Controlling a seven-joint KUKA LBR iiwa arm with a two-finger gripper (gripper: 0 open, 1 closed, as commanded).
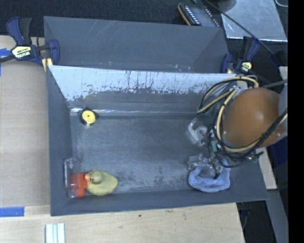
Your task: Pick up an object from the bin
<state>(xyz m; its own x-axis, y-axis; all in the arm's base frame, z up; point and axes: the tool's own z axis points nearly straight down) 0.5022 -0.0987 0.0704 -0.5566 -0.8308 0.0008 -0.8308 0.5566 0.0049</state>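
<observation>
Pinching a raised fold of the crumpled blue cloth [209, 182] right under the gripper [211, 165] seems wisest; spread or closed, I cannot tell.

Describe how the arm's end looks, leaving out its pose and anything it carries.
A rounded, glossy orange-brown cover caps the wrist. Yellow, white and black cables loop around it in arcs. Pale grey metal hardware sits at its left, with thin dark wires tangled beneath.

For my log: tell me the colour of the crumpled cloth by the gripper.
The cloth is pale blue; camera view.
</observation>
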